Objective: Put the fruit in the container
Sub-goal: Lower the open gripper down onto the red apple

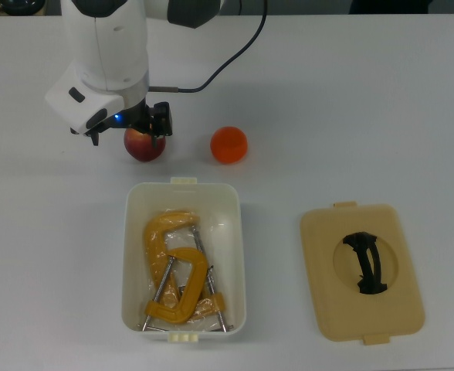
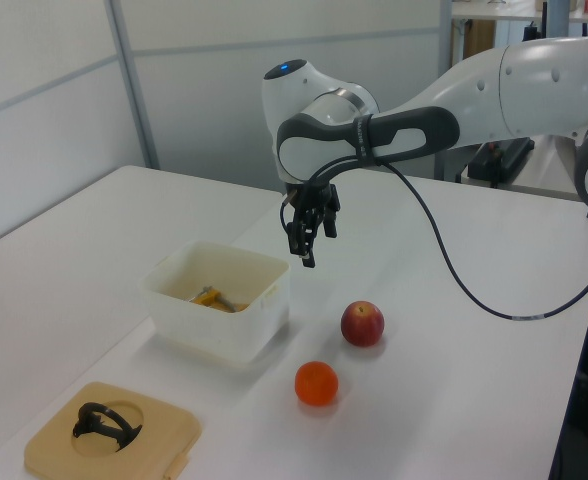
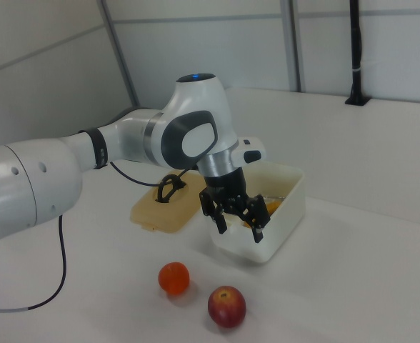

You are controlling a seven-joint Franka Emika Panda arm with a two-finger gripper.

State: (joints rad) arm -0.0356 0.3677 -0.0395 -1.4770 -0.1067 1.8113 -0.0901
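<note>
**Inspector:** Top view first. The gripper (image 1: 127,127) hangs over the red apple (image 1: 144,144), which lies on the white surface (image 1: 350,100) at about 11 o'clock from the container (image 1: 238,255). The orange fruit (image 1: 229,144) sits just beside the apple, at about 1 o'clock from the container. Neither fruit is inside.

**Assistant:** State of the jaws?

**Inspector:** Spread, with nothing between them. The right view shows both fingers (image 3: 219,218) apart and well above the apple, clear of it. The left view agrees: there is a gap of air between the tool and the fruit.

**Assistant:** Contents of the container?

**Inspector:** Yellow C-clamps (image 1: 177,274) only. They take up most of the floor. The beige lid (image 1: 362,270) lies apart at 3 o'clock from the container, handle up.

**Assistant:** Step in hand?

**Inspector:** In my judgement, the approach to the first fruit, the apple. Nothing of the task is completed.

**Assistant:** Next move?

**Inspector:** A straight descent, jaws centred across the widest part of the apple before closing. It is round and smooth, so an off-centre pinch could let it roll toward the orange fruit. On release, the clamps leave an uneven bed.
</note>
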